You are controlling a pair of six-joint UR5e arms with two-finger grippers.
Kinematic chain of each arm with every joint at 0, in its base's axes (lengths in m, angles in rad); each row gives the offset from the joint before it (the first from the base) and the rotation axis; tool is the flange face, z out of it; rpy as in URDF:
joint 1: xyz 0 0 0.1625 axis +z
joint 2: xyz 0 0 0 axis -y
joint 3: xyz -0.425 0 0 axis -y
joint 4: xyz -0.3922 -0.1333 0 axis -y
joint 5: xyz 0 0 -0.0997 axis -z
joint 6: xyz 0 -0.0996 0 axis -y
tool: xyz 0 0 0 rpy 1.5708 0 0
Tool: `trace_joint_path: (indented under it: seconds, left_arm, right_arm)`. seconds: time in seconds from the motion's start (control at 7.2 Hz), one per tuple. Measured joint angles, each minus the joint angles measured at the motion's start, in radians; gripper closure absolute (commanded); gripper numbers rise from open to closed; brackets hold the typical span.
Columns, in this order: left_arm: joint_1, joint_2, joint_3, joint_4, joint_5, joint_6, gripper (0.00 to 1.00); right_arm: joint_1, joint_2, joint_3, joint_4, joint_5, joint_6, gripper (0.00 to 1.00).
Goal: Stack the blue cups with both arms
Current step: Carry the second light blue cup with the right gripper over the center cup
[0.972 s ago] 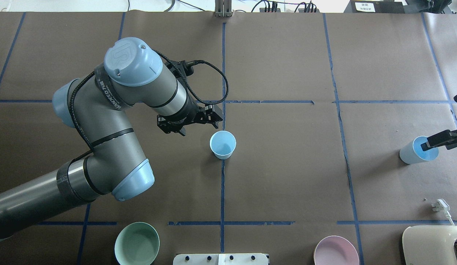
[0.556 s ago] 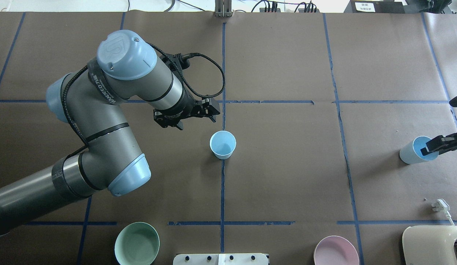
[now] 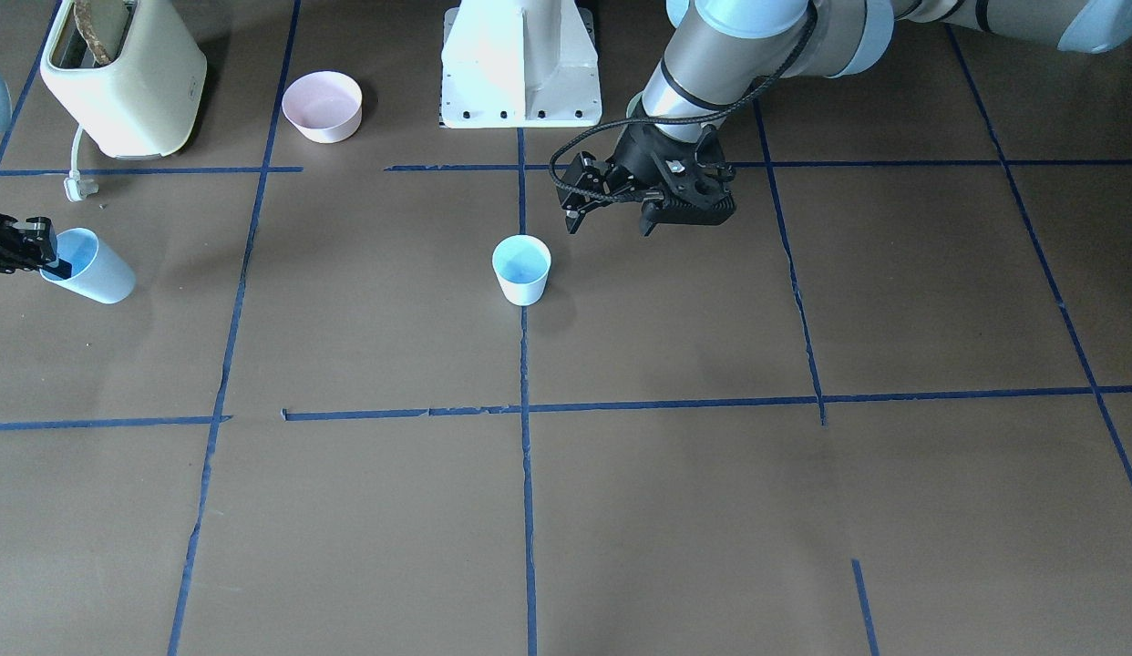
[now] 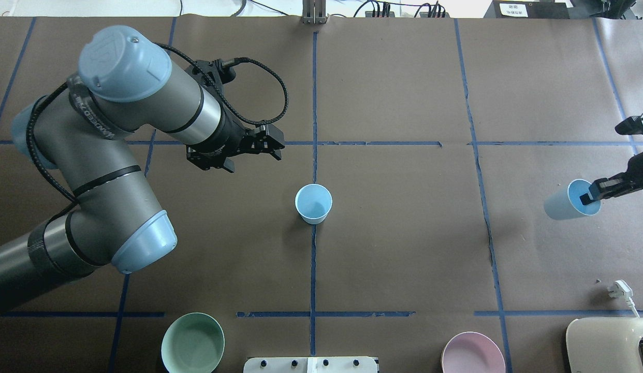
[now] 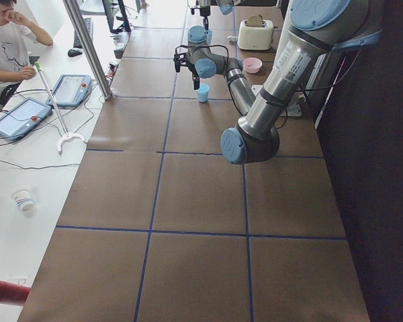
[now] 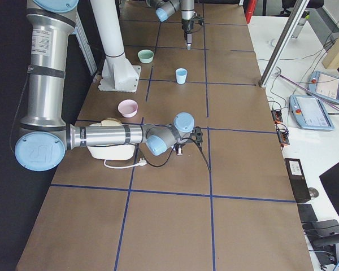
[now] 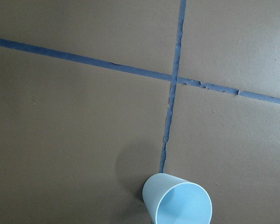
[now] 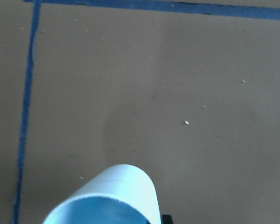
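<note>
Right gripper (image 4: pixel 590 197) pinches the rim of one blue cup (image 4: pixel 562 204), tilted and clear of the tabletop (image 4: pixel 404 259) at the right edge. Level it as you carry it over the centre cup (image 4: pixel 313 203) (upright, on the tape line), then lower it straight in. Left gripper (image 3: pixel 610 219) hangs spread and empty, near that cup's far-left side. Count: two cups, a pink bowl (image 4: pixel 473 355), a mint bowl (image 4: pixel 192 343), one toaster (image 4: pixel 606 342).
</note>
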State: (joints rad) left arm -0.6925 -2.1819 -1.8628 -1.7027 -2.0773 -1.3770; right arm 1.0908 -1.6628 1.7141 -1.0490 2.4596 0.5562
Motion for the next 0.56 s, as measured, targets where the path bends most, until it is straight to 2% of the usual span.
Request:
trace_joint_path:
  seconds: [0.14, 0.28, 0.56]
  left_arm:
    - [-0.018, 0.007, -0.013, -0.001, -0.003, 0.001, 0.00]
    - [-0.034, 0.011, -0.019, -0.003, -0.004, 0.001, 0.00]
    - [-0.066, 0.037, -0.024, -0.006, -0.005, 0.007, 0.00]
  right_arm:
    - [-0.003, 0.066, 0.052, -0.093, 0.013, 0.001, 1.00]
    - [-0.008, 0.170, 0.108, -0.254, 0.017, 0.003, 1.00]
    - [-0.070, 0.452, 0.175, -0.627, -0.022, 0.067, 1.00]
